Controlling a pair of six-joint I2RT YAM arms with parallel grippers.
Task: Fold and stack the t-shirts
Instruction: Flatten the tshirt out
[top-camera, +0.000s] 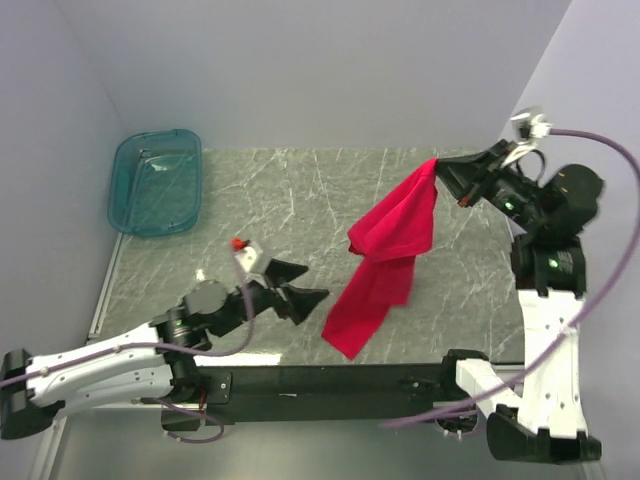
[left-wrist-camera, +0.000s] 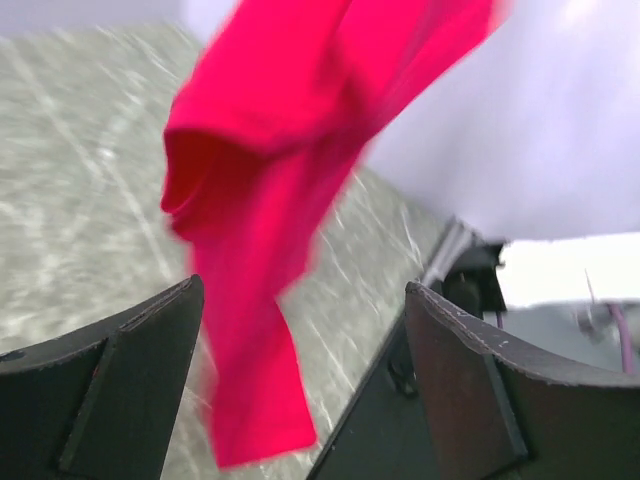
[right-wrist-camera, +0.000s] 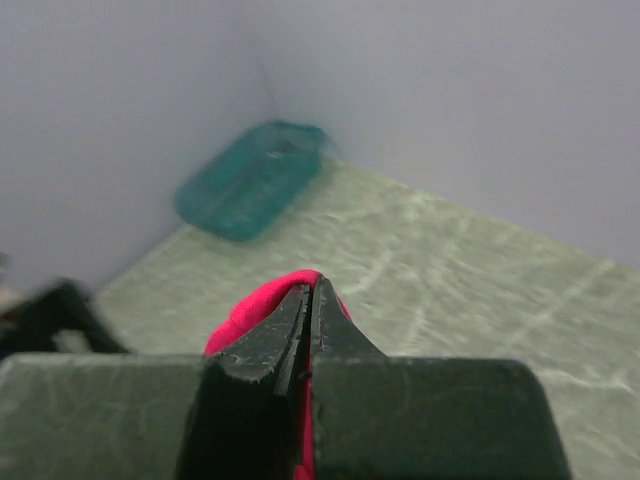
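Overhead only, whole t-shirt (top-camera: 390, 240) hanging from right gripper (top-camera: 438, 164)

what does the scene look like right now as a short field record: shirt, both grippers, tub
t-shirt: red, hanging bunched from the right gripper, unfolded; whether its lower end touches the table is unclear
right gripper: shut on the t-shirt's top edge, raised over the far right
left gripper: open, holding nothing, pointed toward the t-shirt, apart from it
tub: teal, translucent, far left corner of the table
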